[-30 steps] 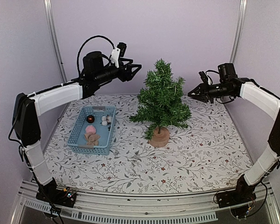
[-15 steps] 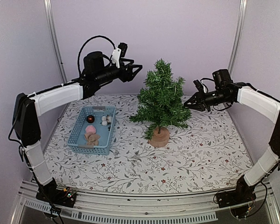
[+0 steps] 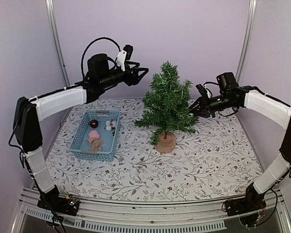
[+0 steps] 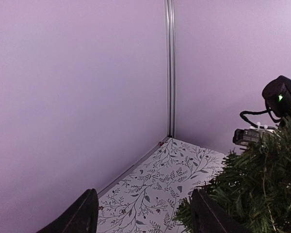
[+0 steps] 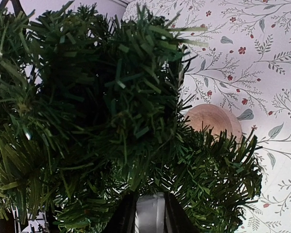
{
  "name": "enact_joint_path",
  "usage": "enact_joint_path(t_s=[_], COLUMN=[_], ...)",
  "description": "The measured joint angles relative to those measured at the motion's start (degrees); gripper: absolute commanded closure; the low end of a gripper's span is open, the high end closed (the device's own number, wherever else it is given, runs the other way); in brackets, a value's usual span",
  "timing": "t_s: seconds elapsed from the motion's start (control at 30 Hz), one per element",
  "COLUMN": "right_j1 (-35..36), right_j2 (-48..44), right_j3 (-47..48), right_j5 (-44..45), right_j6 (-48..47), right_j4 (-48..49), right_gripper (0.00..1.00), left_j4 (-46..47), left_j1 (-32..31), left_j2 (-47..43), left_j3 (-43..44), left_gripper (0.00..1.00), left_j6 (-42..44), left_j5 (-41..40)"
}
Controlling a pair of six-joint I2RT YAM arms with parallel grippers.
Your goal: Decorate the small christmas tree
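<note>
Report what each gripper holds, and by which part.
The left gripper is open and holds nothing. The right gripper pinches a small pale object among the branches of the small christmas tree; which part cannot be told.

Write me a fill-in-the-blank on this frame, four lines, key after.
1. In the top view, the blue basket sits to the ____ of the small christmas tree.
2. The ornaments lie ____ the basket.
3. The right pincer has its tips at the ____'s branches.
4. The left pincer hangs in the air, ____, with nothing between its fingers.

Missing words: left; inside; tree; open.
</note>
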Motion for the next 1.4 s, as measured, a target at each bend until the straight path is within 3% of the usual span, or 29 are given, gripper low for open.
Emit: enact_joint_path(t_s=[0.17,0.47,0.77,0.83,0.93,1.27,1.4], right_j1=[0.1,0.1,0.1,-0.1,-0.9,-6.2,-7.0], right_j2=[0.0,-0.1,-2.5,-3.2,-4.0,-6.1,-8.4], right_j3=[0.0,-0.1,0.6,1.4,2.2,4.4,4.3], right_j5=[-0.2,-0.2,0.9,1.2,1.4,1.7,1.6], right_j6=[-0.3,-0.3,-0.4,-0.7,-1.2,-2.4,-3.0], right_j4=[-0.3,-0.5,-0.9,-0.8,-0.8,-0.8,-0.8], right_gripper=[0.68,0.68,0.67,0.65,0.63,0.57,0.53], left_j4=[0.0,-0.4,-3.3,-4.9,-7.0,-13.3,-15.1], left_j1=[0.0,-0.1,0.3,0.6,1.5,6.2,7.3], left_j2=[0.0,0.0,-0.8,-1.6,-3.7,-12.5,-17.7], left_j3=[0.0,0.0,-2.8,-3.3,-4.3,-7.5,-13.1], left_gripper=[0.33,0.31,0.23,0.18,0.01,0.01,0.01], left_j6=[0.0,0.0,-2.1,-2.7,-4.0,-10.8,-15.2], left_j5=[0.0,-0.2,-2.8,-4.0,-5.4,-7.7,-8.4])
